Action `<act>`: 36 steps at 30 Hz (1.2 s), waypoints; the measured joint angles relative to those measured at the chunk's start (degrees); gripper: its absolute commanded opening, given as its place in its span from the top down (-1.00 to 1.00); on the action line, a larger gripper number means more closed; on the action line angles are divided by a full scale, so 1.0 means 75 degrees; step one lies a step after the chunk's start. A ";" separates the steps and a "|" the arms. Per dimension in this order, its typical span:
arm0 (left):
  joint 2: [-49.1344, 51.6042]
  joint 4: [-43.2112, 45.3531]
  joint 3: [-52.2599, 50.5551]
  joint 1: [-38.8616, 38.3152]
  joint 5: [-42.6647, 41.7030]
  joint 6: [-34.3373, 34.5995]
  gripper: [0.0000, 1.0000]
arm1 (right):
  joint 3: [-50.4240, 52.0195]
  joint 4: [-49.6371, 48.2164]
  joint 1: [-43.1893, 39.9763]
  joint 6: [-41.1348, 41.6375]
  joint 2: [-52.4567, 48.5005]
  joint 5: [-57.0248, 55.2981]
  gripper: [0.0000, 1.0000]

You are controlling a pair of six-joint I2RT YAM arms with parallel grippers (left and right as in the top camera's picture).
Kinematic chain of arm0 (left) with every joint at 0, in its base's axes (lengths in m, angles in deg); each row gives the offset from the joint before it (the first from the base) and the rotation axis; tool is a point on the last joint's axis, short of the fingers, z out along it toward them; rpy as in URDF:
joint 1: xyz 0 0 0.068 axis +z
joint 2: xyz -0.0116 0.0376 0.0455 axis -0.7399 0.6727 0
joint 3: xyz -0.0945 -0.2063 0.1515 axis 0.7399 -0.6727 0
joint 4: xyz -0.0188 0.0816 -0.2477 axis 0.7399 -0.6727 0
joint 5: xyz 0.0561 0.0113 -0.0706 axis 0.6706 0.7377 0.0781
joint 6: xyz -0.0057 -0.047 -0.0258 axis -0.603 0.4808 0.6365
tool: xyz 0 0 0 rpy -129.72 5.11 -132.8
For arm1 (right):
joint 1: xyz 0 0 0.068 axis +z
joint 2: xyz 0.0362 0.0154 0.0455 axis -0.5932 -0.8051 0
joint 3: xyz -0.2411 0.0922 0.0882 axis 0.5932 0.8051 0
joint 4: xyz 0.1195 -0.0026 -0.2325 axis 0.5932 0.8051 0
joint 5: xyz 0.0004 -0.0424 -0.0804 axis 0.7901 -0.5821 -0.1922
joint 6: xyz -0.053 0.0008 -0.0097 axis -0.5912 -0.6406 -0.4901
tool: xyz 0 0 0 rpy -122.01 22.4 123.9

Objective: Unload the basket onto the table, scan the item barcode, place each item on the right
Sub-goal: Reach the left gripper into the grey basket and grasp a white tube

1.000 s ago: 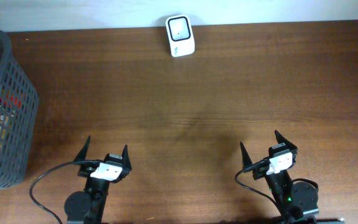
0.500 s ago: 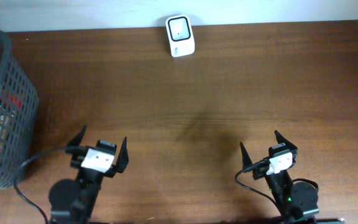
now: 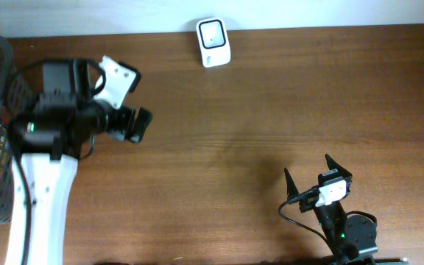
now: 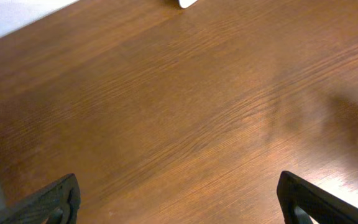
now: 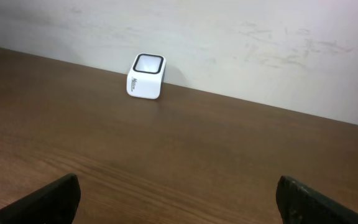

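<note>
Tabletop [image 3: 256, 103], brown wood, carries all below.

1. R tool [image 3: 307, 168]: near edge, parked. Jaws wide, nothing btwn them. Its cam looks straight across at the scanner.

2. L tool [image 4: 185, 202]: mid-depth, L side. Jaws wide, empty; wrist view shows only bare wood under them. L arm [image 3: 39, 191] overlaps the basket wall seen from above; can't tell if touching.

Risks, for yr attention:
- Swing the L arm over to dip in and a link could catch the basket rim, then shove or tip it.
- Contents look jumbled. Wide jaws going in blind may pinch two pcs, or snag mesh.
- Barcode side not visible. Present the item w/ code facing away from the window and you get no read.
- Scanner looks light & free-standing; a knock from the item could slide it.

3. Basket [image 3: 22, 147]: dark grey mesh, L edge, partly out of frame. Through the mesh: red, white, yellowish bits. Can't tell what each is, nor qty. Item to scan is prob. among these; none lies out on the tabletop.

4. Scanner [image 3: 213, 42]: small white unit, dark-rimmed window on upper face. Far edge, just beside the wall [image 5: 229, 37], well apart from both tools.
</note>
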 measured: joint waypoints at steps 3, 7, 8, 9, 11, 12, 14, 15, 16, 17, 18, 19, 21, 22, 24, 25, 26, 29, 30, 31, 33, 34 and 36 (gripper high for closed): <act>0.0915 0.0431 0.0350 0.0000 -0.0434 0.0006 -0.98 | 0.0000 0.0000 0.0000 -0.0003 0.0003 0.0000 -0.97; 0.1612 0.1833 0.0481 0.0309 -0.0449 0.0895 -0.98 | 0.0000 -0.0003 0.0000 0.0003 0.0006 0.0000 -0.97; 0.1658 0.2098 0.0737 0.0656 -0.0338 0.1198 -0.99 | 0.0000 0.0000 0.0000 -0.0006 0.0003 0.0000 -0.97; 0.1667 0.2445 0.1346 0.1434 -0.0111 0.1614 -0.99 | 0.0000 -0.0003 0.0003 -0.0003 0.0003 0.0000 -0.98; 0.1632 0.2719 0.1926 0.2346 0.0079 0.1877 -0.99 | 0.0000 0.0000 0.0000 -0.0006 0.0003 0.0000 -0.97; 0.1612 0.3013 0.2151 0.2923 0.0344 0.1973 -0.99 | 0.0000 -0.0003 0.0003 -0.0003 0.0003 0.0000 -0.97; 0.1594 0.3229 0.2238 0.3949 0.0933 0.2063 -0.99 | 0.0000 0.0000 0.0000 0.0003 0.0003 0.0003 -0.97; 0.1617 0.3249 0.2238 0.4371 0.1256 0.2063 -0.99 | 0.0000 -0.0003 0.0000 -0.0003 0.0003 0.0000 -0.97; 0.1705 0.3229 0.2238 0.4858 0.1600 0.2055 -0.99 | 0.0000 -0.0003 0.0000 0.0000 0.0003 0.0003 -0.97; 0.1781 0.3217 0.2241 0.5056 0.1687 0.2014 -0.99 | 0.0000 0.0000 0.0003 0.0000 0.0003 0.0003 -0.97; 0.1976 0.3110 0.2264 0.5391 0.1833 0.1894 -0.99 | 0.0000 -0.0003 0.0000 -0.0003 0.0003 0.0000 -0.97; 0.2218 0.3005 0.2264 0.5627 0.1912 0.1754 -0.99 | 0.0000 -0.0003 0.0000 -0.0003 0.0003 0.0003 -0.97; 0.2923 0.2789 0.2261 0.6056 0.2025 0.1265 -1.00 | 0.0000 -0.0003 0.0000 0.0003 0.0003 0.0000 -0.98; 0.3159 0.2751 0.2261 0.6161 0.2055 0.1081 -1.00 | 0.0000 0.0000 0.0000 -0.0003 0.0003 0.0003 -0.97; 0.3692 0.2748 0.2261 0.6400 0.2055 0.0653 -0.90 | 0.0000 -0.0003 0.0000 0.0000 0.0003 0.0000 -0.97; 0.3911 0.2713 0.2261 0.6478 0.2055 0.0507 -0.87 | 0.0000 0.0000 0.0000 -0.0003 0.0003 0.0003 -0.97; 0.4170 0.2629 0.2261 0.6560 0.2081 0.0254 -0.87 | 0.0000 0.0000 0.0003 -0.0003 0.0003 0.0000 -0.97; 0.4654 0.2468 0.2261 0.6586 0.2107 -0.0131 -0.95 | 0.0000 0.0000 0.0000 -0.0003 0.0003 0.0000 -0.97; 0.4806 0.2396 0.2261 0.6586 0.2107 -0.0236 -0.96 | 0.0000 -0.0003 0.0000 0.0003 0.0003 0.0000 -0.97; 0.4989 0.2294 0.2261 0.6589 0.2107 -0.0364 -0.96 | 0.0000 -0.0003 0.0000 0.0000 0.0003 0.0000 -0.97; 0.5429 0.2168 0.2261 0.6589 0.2107 -0.0583 -0.96 | 0.0000 -0.0003 0.0003 0.0000 0.0003 0.0003 -0.97; 0.5552 0.2154 0.2261 0.6589 0.2107 -0.0615 -0.94 | 0.0000 0.0000 0.0000 0.0003 0.0003 0.0000 -0.97; 0.5820 0.2165 0.2261 0.6589 0.2107 -0.0667 -0.45 | 0.0000 0.0000 0.0000 -0.0003 0.0003 0.0000 -0.97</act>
